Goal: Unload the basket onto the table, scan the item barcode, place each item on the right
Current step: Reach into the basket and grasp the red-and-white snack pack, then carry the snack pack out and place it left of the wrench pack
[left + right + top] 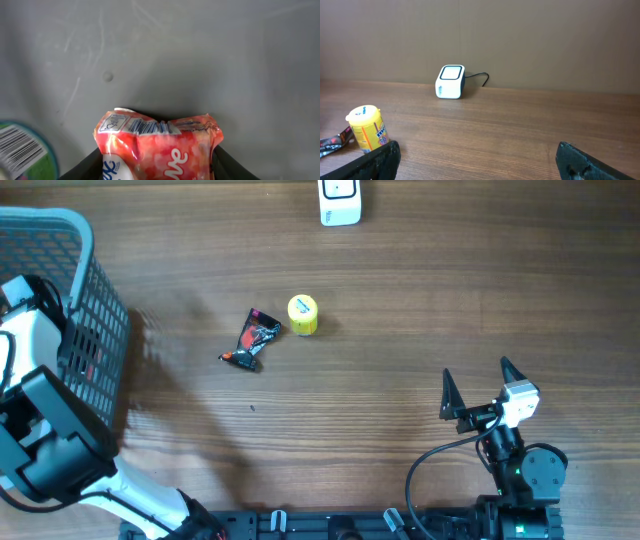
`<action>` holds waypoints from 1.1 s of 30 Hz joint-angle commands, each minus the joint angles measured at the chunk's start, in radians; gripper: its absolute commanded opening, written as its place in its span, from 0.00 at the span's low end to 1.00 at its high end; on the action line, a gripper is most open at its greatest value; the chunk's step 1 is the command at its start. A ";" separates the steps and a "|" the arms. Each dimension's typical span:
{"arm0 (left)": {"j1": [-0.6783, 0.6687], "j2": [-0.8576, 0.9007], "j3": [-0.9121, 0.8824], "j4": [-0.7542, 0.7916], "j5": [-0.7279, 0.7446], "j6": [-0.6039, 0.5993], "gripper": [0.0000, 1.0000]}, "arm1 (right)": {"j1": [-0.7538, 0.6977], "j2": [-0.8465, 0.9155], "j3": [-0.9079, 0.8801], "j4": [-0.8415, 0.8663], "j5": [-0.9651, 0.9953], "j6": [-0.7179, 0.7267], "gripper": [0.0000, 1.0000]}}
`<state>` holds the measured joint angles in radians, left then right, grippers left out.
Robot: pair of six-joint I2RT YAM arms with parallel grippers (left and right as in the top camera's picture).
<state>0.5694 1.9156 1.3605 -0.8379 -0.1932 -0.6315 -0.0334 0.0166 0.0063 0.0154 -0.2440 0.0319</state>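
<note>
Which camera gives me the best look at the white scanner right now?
The right wrist view: the white scanner is whole and unobstructed there, with its top window and its cable visible. The overhead view cuts the white scanner off at the top edge of the frame. The left wrist view does not show it.

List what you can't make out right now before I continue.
- Left gripper, overhead: hidden down inside the basket.
- Red packet, left wrist: bottom cut off by the frame; grip unconfirmed.
- Green-rimmed item, left wrist: blurred, cut by the left edge.
</note>
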 commanded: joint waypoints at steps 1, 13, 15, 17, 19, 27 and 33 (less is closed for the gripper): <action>-0.005 -0.139 0.110 -0.063 -0.002 -0.001 0.50 | 0.004 -0.002 -0.001 0.005 -0.012 -0.005 1.00; -0.054 -0.613 0.437 -0.113 0.294 -0.002 0.48 | 0.004 -0.002 -0.001 0.005 -0.012 -0.005 1.00; -0.131 -0.661 0.437 -0.085 0.316 -0.001 0.48 | 0.004 -0.002 -0.001 0.005 -0.012 -0.005 1.00; -0.260 -0.668 0.437 -0.092 0.315 0.030 0.49 | 0.004 -0.003 -0.001 0.005 -0.013 -0.005 1.00; -0.368 -0.638 0.430 -0.120 0.287 0.075 0.54 | 0.004 -0.002 -0.001 0.005 -0.012 -0.004 1.00; -0.692 -0.308 0.185 -0.130 0.079 0.100 0.54 | 0.004 -0.002 -0.001 0.005 -0.012 -0.005 1.00; -0.742 -0.105 0.030 0.002 0.091 0.040 0.56 | 0.004 -0.002 -0.001 0.005 -0.012 -0.005 1.00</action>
<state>-0.1589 1.7714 1.4445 -0.8810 -0.0818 -0.5625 -0.0334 0.0166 0.0063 0.0154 -0.2440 0.0319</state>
